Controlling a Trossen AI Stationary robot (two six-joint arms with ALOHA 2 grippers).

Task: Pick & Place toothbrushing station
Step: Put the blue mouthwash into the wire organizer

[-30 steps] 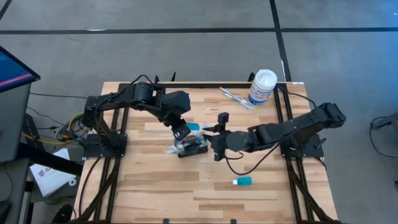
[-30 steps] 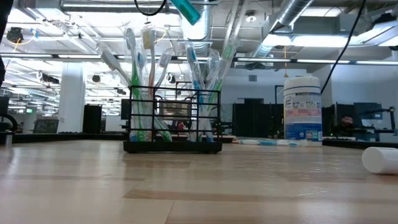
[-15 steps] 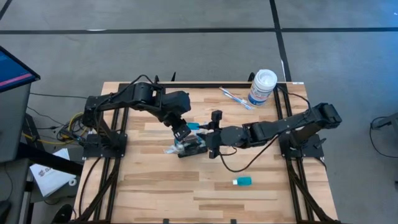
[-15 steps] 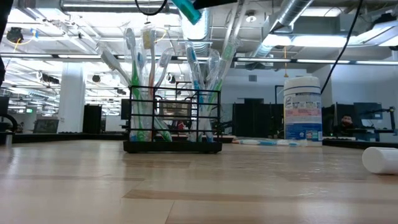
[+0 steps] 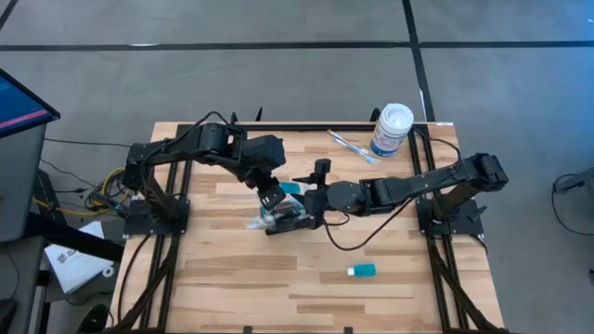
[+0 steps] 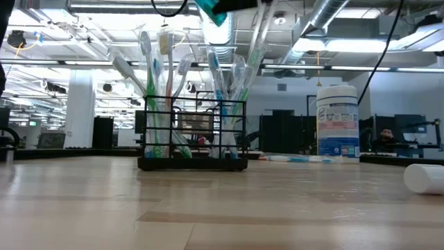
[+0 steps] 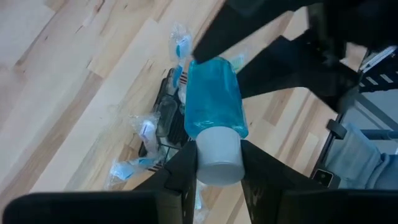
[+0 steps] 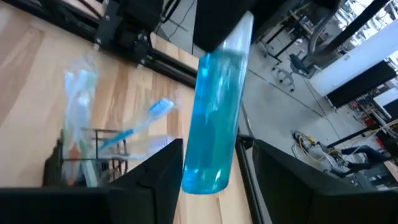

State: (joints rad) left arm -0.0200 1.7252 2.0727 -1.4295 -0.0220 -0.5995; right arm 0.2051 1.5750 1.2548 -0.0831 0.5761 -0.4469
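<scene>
The black wire holder (image 5: 287,219) sits mid-table, stuffed with toothbrushes (image 6: 158,76). The left gripper (image 7: 217,163) hangs right over it, clamped on the white cap of a blue bottle (image 7: 212,102). The right gripper (image 8: 208,163) comes in from the other side with its fingers apart, either side of the same bottle's end. A white canister (image 5: 391,130) stands at the far edge.
</scene>
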